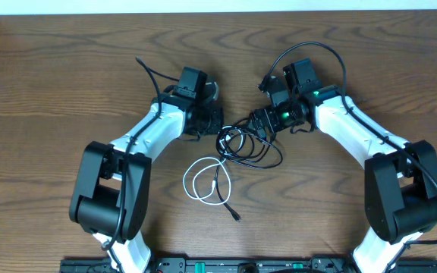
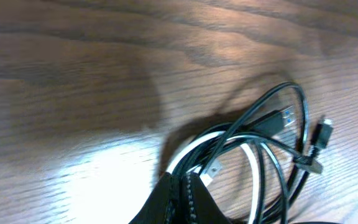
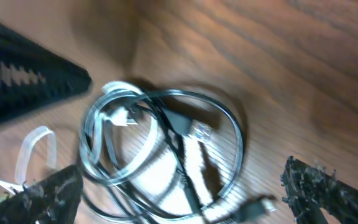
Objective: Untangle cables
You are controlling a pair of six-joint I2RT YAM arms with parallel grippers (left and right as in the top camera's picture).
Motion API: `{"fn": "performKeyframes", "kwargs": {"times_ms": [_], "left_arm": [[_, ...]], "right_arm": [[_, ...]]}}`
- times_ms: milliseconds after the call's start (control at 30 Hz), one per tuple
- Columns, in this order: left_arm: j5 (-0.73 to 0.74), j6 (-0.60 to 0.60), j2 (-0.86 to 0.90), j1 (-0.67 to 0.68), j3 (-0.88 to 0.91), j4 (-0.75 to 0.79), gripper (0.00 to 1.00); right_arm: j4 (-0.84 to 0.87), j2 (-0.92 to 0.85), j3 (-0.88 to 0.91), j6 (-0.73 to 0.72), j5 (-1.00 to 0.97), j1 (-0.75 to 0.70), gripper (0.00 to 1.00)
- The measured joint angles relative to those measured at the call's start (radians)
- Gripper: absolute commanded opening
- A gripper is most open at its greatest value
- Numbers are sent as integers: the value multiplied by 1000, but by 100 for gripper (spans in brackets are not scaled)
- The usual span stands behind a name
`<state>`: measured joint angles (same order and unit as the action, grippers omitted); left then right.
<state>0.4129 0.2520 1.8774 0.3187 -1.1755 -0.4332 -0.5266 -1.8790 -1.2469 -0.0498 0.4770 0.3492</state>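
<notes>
Where thin glossy cables (image 2: 232,134) coil, loops cross grained wood (image 2: 73,62).

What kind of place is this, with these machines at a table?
Probably a robotics lab or test bench rather than a home. Two robot arms stand at one side of a wooden table, reaching toward a small tangle made of a black cable and a white cable.

Tangled cables (image 1: 250,145) on table (image 1: 51,76), between both arms' jaws, one loop lying nearer.
</notes>
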Motion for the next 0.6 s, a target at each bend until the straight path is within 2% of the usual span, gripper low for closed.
{"fn": "performKeyframes", "kwargs": {"times_ms": [167, 200, 233, 267, 333, 600], "left_arm": [[0, -29, 0, -32, 0, -12, 7], [0, -32, 0, -37, 0, -13, 7], [0, -36, 0, -40, 0, -13, 8], [0, -40, 0, -41, 0, -14, 8], [0, -43, 0, -41, 0, -15, 8], [0, -44, 0, -41, 0, -16, 8]], "right_arm": [[-23, 0, 0, -206, 45, 2, 99], [-29, 0, 0, -233, 49, 3, 85], [-31, 0, 0, -249, 52, 4, 54], [-33, 0, 0, -270, 55, 6, 28], [-55, 0, 0, -293, 58, 14, 3], [-227, 0, 0, -331, 46, 129, 1]]}}
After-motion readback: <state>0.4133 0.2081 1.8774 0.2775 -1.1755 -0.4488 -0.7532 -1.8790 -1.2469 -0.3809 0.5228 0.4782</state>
